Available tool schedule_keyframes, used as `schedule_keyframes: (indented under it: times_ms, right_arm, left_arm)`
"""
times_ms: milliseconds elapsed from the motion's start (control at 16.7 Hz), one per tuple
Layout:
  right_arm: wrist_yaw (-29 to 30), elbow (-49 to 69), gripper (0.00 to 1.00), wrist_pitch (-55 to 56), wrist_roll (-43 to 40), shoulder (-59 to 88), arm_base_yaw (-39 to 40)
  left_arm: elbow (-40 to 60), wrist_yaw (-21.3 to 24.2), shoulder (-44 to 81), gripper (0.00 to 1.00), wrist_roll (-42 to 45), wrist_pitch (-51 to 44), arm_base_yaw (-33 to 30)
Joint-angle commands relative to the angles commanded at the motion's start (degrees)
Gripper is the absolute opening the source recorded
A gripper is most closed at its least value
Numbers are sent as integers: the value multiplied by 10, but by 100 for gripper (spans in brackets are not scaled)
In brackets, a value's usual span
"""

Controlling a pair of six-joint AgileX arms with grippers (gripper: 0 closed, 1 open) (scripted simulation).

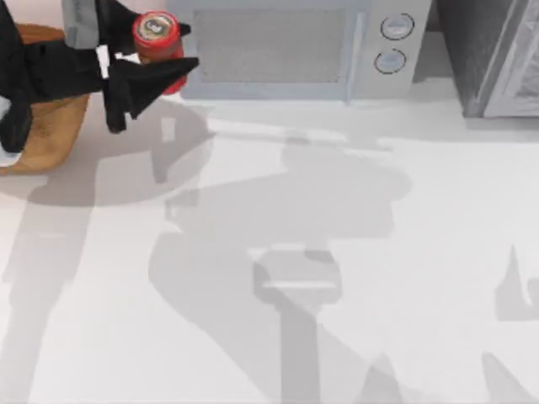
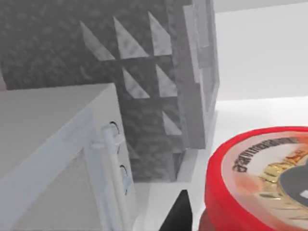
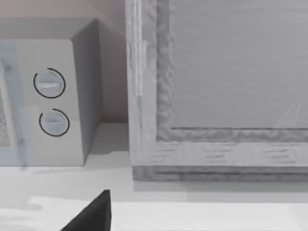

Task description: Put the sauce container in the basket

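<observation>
Up at the far left corner of the counter [image 1: 354, 252], I am holding the sauce container [image 1: 157, 39] in my left pincer [image 1: 173, 52]. Its dark fingers are closing on the red can from either side, one finger [image 1: 156, 80] crossing just under the body and the other peeking out past the red-rimmed top. The can is sitting upright in my grasp, lid facing up, raised above the counter surface, directly in front of the left end of the grey microwave [image 1: 295, 46] that is standing along the far edge. The basket [image 1: 50, 126] is lying at the left edge, partly hidden beneath my left arm; the can is hanging just beside its rim, off to the right, not over its opening. From my left wrist, the can's red rim and printed lid [image 2: 264, 178] are looming close, with the microwave's two round knobs and a dark speckled cabinet [image 2: 72, 43] behind. My right wrist is looking at the microwave knobs [image 3: 48, 84] and a grey framed cabinet [image 3: 216, 96]; I cannot tell how my right pincer is standing.
</observation>
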Motion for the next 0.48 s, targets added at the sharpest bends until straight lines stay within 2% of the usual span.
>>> schedule_keyframes:
  times_ms: [480]
  right_arm:
    - [0,0,100,0,0,0,0]
  left_arm:
    - [51,13,-69,0,1,-183,249]
